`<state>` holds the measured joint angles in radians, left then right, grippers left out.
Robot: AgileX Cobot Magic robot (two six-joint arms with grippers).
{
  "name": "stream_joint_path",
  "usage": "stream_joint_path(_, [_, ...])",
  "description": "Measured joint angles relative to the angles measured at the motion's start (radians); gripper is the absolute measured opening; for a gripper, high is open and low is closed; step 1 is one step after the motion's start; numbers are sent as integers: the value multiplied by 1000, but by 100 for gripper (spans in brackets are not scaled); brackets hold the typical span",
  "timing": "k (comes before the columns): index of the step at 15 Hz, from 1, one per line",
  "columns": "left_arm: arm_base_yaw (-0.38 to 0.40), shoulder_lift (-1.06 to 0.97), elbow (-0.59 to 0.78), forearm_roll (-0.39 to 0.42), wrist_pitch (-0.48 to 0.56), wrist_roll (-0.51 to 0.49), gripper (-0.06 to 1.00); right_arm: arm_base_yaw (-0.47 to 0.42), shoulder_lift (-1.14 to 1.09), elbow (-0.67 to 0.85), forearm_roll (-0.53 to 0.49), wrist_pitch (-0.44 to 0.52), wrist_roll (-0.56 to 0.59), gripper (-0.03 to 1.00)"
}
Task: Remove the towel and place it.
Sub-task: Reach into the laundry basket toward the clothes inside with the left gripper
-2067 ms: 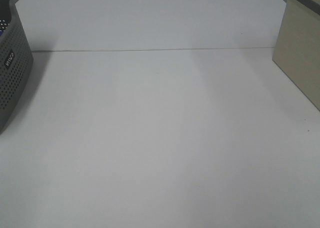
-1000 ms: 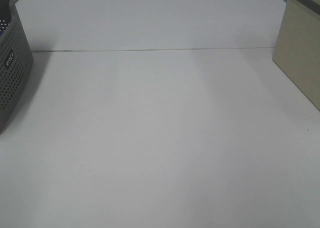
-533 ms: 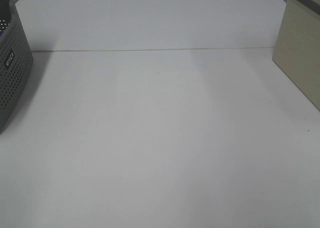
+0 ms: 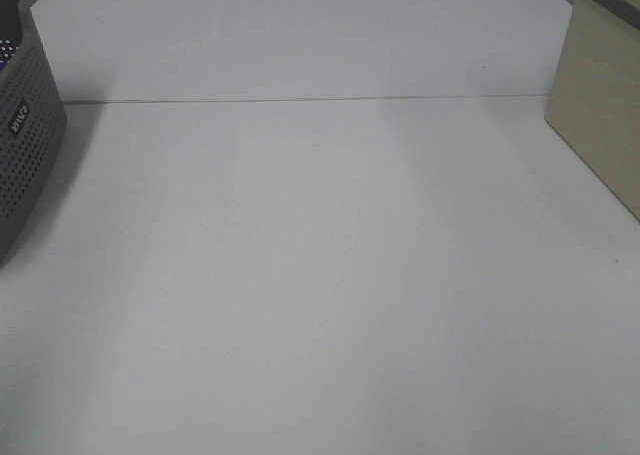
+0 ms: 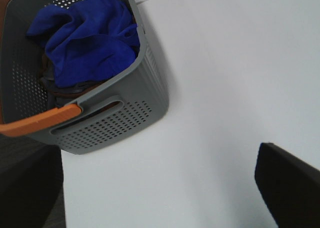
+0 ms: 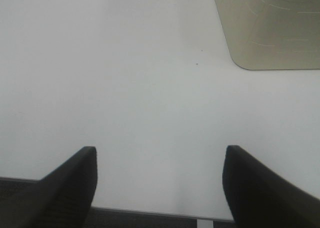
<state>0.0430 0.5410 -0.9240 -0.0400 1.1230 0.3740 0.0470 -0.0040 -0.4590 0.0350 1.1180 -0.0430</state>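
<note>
Ideally left hand [image 5: 160, 198], fingers spread, drops onto towel [image 5: 90, 37] ctr in basket [image 5: 125, 123] & pinches deep. Right hand [image 6: 160, 183] also spread, over worktop [image 6: 125, 87].

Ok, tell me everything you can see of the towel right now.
The towel is a royal-blue, soft-looking cloth, crumpled into a loose heap with deep folds inside the grey perforated basket. It fills much of the basket, leans against the walls and lies on a darker grey item beneath it. No tag or hem shows from here. Nothing is gripping it.
</note>
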Motion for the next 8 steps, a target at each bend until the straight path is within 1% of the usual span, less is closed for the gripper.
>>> stream_joint_path(1, [0,35,-17,0,0,46,99,0,0,0,0,0,0,70])
stream_joint_path(2, [0,93,-47,0,1,131,99,0,0,0,0,0,0,70])
stream_joint_path(4, [0,210,-105,0,1,259,99,0,0,0,0,0,0,70])
stream_joint_path(5, [0,240,-120,0,1,280,99,0,0,0,0,0,0,70])
stream_joint_path(6, [0,349,-186,4,1,327,99,0,0,0,0,0,0,70])
stream_joint_path(8, [0,471,-257,32,0,366,99,0,0,0,0,0,0,70])
